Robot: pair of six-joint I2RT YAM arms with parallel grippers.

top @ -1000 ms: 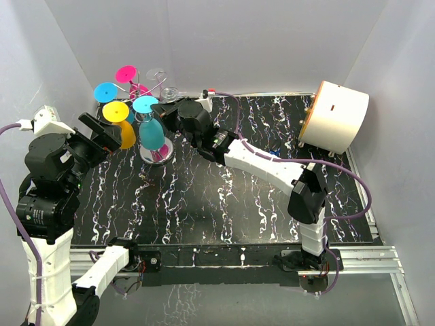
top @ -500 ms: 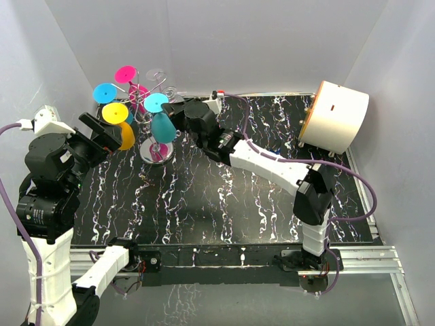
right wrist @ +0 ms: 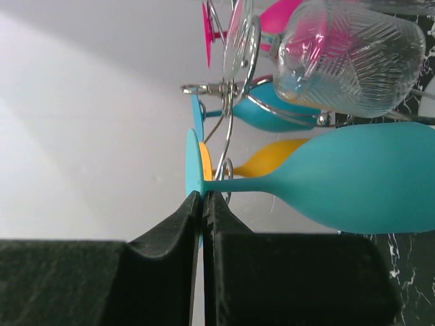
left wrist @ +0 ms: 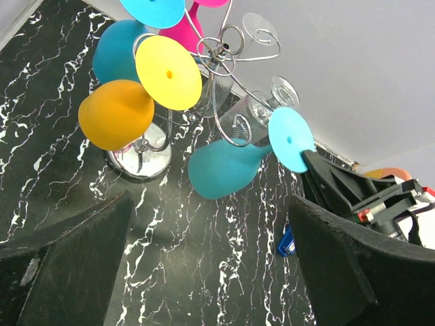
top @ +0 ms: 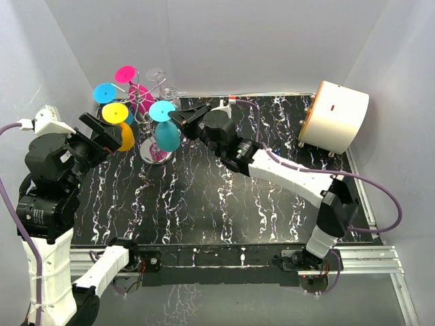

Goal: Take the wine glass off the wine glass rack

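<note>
Wine glass (top: 167, 136), teal: bowl down, tilted, at right side of wine glass rack (top: 152, 155); stem by outer hook curl, unclear if free of it. R gripper (right wrist: 202, 197): clamped on glass foot rim. L gripper (top: 107, 138): jaws wide apart, empty, left of rack.

left pincer (left wrist: 211, 268) spread wide; right pincer (right wrist: 202, 197) clamped, arm outstretched

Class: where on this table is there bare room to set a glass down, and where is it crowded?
Free: the table along its near edge, and the middle in front of the right arm, from rack to drum. Crowded: rear left, with rack, glasses, left tool and right tool shut on the teal glass.
</note>
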